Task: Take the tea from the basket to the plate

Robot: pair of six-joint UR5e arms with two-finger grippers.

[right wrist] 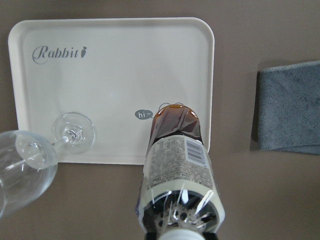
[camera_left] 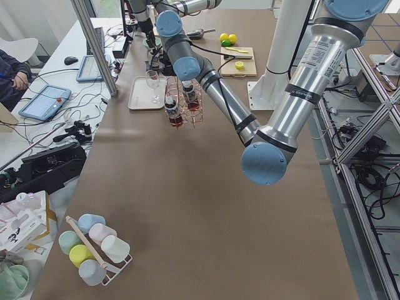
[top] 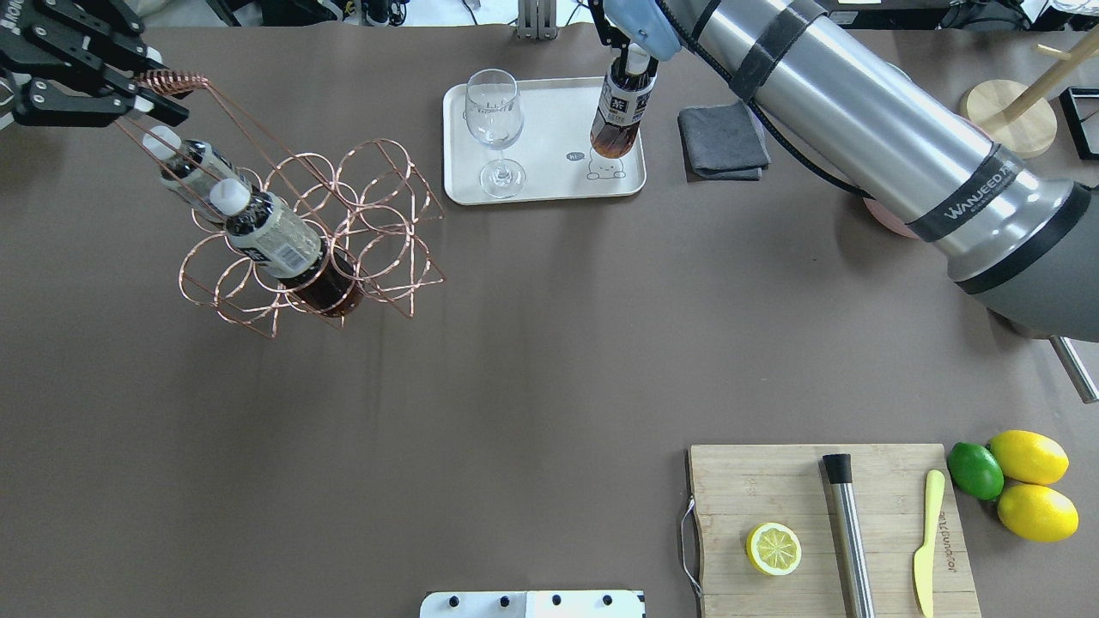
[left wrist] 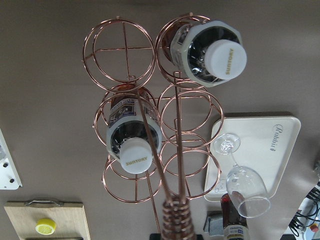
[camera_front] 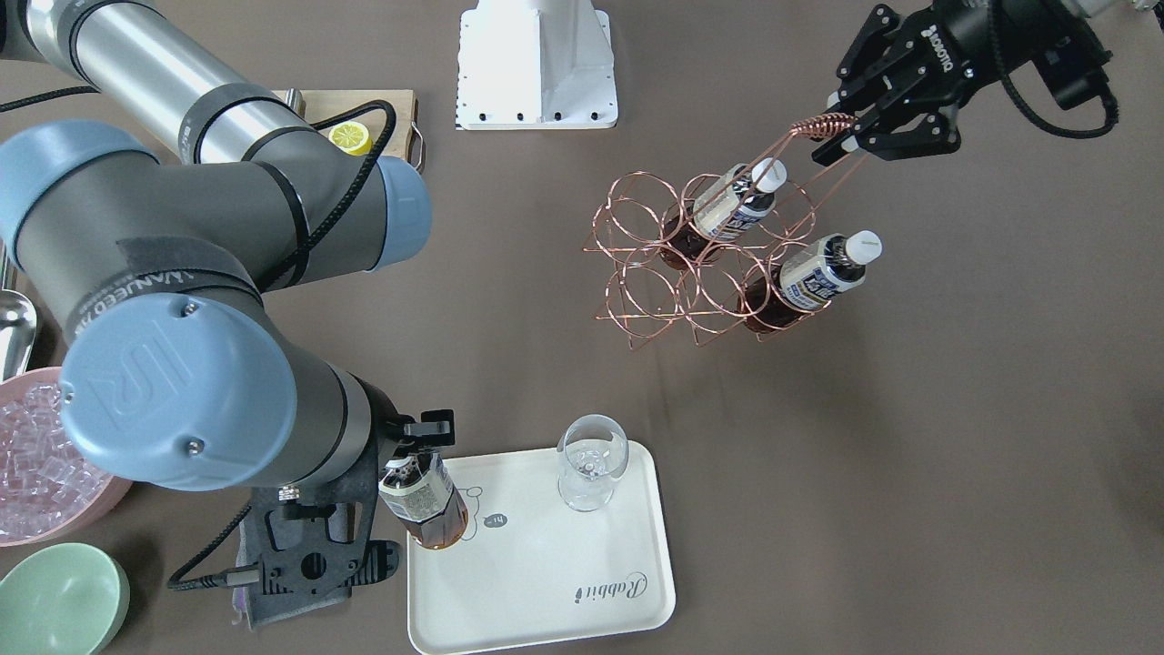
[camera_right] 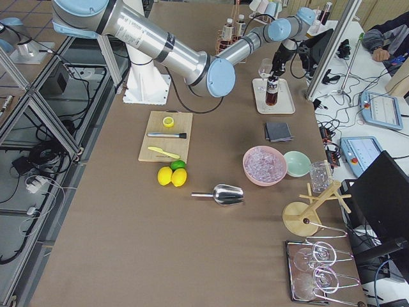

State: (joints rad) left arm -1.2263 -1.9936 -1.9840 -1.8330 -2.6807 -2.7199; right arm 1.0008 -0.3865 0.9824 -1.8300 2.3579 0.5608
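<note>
One tea bottle (top: 620,116) hangs tilted in my right gripper (camera_front: 411,453), which is shut on its neck. Its base sits over the bear drawing near the edge of the cream plate (top: 549,107); I cannot tell whether it touches. The right wrist view shows this bottle (right wrist: 177,165) over the plate (right wrist: 115,65) too. My left gripper (top: 163,86) is shut on the coiled handle of the copper wire basket (top: 369,215). Two more tea bottles (top: 275,236) (top: 185,163) stand in the basket's cells; the other rings are bare.
A wine glass (top: 494,129) stands on the plate's other end. A grey cloth (top: 723,142) lies beside the plate. A cutting board (top: 773,481) with a lemon half, a metal bar and a knife sits near the robot. Ice bowl (camera_front: 36,455) and green bowl (camera_front: 59,600) flank the right arm.
</note>
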